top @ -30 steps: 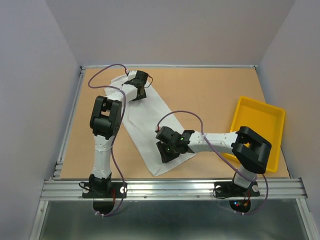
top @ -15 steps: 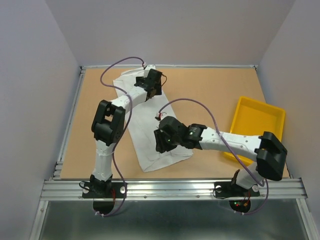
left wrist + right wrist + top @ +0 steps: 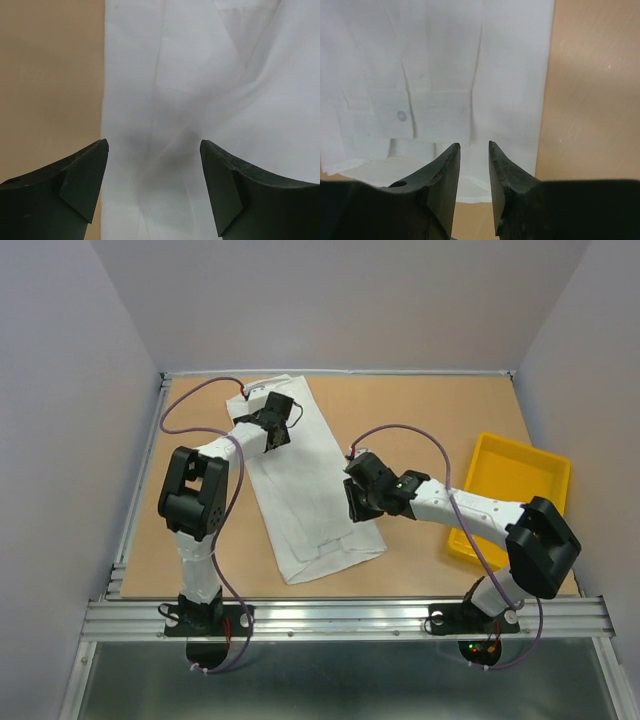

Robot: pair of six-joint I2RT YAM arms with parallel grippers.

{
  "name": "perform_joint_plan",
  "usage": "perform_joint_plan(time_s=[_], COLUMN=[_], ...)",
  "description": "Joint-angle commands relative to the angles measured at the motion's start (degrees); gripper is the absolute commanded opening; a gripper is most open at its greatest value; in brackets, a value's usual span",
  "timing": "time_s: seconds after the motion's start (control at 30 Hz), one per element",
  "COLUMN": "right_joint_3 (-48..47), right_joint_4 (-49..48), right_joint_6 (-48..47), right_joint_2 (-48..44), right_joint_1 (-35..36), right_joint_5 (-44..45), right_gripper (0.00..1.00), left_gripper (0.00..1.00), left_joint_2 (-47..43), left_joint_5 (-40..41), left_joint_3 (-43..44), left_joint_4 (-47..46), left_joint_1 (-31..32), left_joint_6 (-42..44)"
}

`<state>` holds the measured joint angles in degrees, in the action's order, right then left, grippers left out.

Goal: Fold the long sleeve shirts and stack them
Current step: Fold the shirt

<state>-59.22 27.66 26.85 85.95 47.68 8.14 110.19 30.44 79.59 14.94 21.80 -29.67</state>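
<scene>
Two hands over the white shirt (image 3: 300,490) — left hand (image 3: 154,145) spread wide, right hand (image 3: 474,146) narrowly parted (both empty).

Shirt (image 3: 300,490) on table (image 3: 430,420), left of middle. Tray (image 3: 520,480) far right, well apart. Left gripper (image 3: 275,428) above shirt's upper end, right gripper (image 3: 357,502) at its right edge.

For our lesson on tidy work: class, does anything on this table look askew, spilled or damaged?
Only the white shirt: folded into a long strip, it lies slanted across the table, not square to its edges, and its near end is uneven, with layers stepping out. Nothing looks spilled or torn.
</scene>
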Motion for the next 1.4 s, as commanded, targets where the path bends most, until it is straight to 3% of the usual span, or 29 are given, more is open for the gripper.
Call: perform_joint_plan(time_s=[0.0, 0.57, 0.8, 0.93, 1.17, 1.37], right_joint_3=[2.00, 12.46, 10.71, 9.92, 8.95, 6.23], right_joint_4=[-0.15, -8.76, -10.87, -10.70, -8.77, -8.32], right_joint_6=[-0.40, 13.39, 15.60, 15.25, 13.14, 10.24], right_joint_2=[2.99, 5.28, 6.07, 1.51, -5.27, -3.60], right_joint_1=[0.22, 4.17, 6.64, 6.64, 4.27, 1.98], right_joint_5=[0.48, -13.59, -11.93, -6.49, -2.43, -2.69], right_gripper=[0.34, 0.30, 0.30, 0.30, 0.35, 0.35], left_gripper=[0.84, 0.83, 0.84, 0.88, 0.91, 0.89], left_joint_2=[4.66, 16.98, 18.92, 11.13, -9.97, -28.17], left_joint_5=[1.73, -4.15, -6.53, -6.18, -4.33, -13.10], left_joint_3=[4.15, 15.93, 21.39, 18.68, 3.49, -20.06], left_joint_4=[2.37, 1.85, 1.58, 1.23, 4.48, 3.17], left_joint_1=[0.26, 1.40, 2.63, 2.54, 1.14, 1.14], left_joint_6=[0.13, 6.64, 9.28, 7.79, 1.38, -5.83])
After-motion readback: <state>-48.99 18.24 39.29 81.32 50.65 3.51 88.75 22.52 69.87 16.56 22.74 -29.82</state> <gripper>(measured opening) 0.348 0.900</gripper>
